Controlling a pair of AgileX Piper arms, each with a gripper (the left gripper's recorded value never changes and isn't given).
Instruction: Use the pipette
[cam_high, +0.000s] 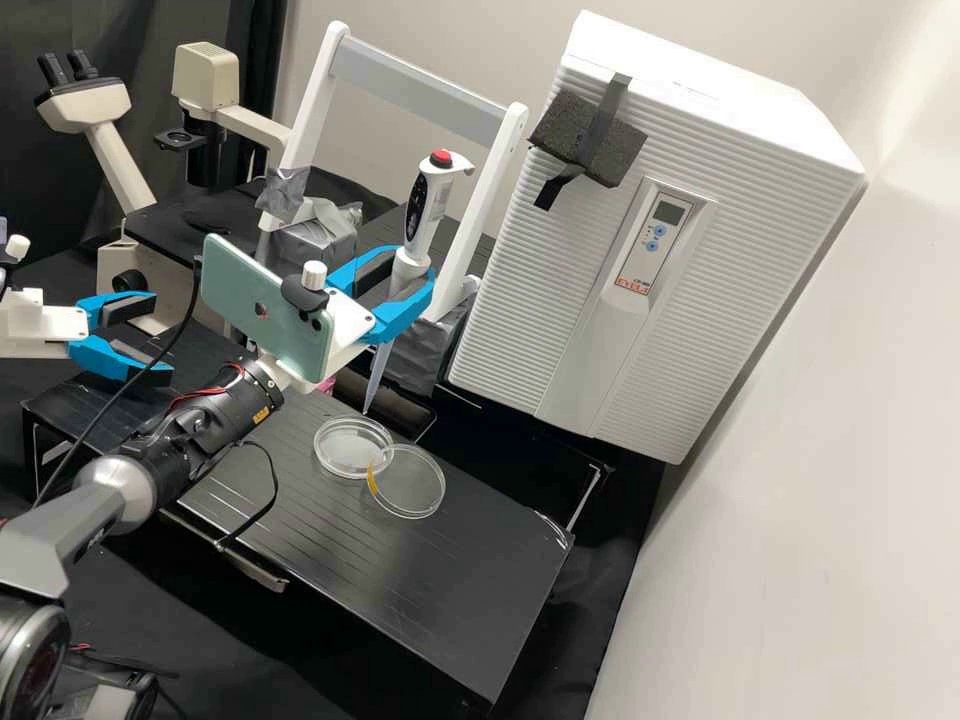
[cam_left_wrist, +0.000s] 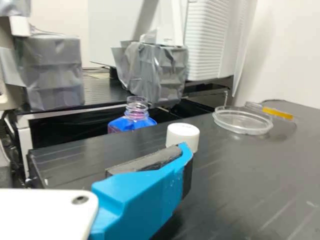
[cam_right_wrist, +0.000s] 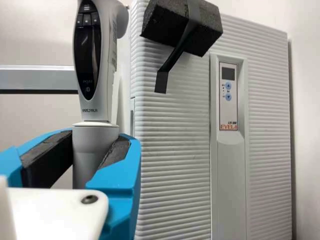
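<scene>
Pipette (cam_high: 421, 212) pinched in right end effector (cam_high: 404, 278) near petri dishes (cam_high: 352, 446), white cabinet (cam_high: 590, 300) alongside; left end effector (cam_high: 157, 338) spread.

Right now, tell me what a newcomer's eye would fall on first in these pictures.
The pipette, red button on top, stands upright, clamped in the right gripper, with its tip pointing down near two clear petri dishes on the black bench. To its right in the high view looms a large white ribbed cabinet with a black foam block strapped to its top. The open left gripper sits off to the left.
</scene>
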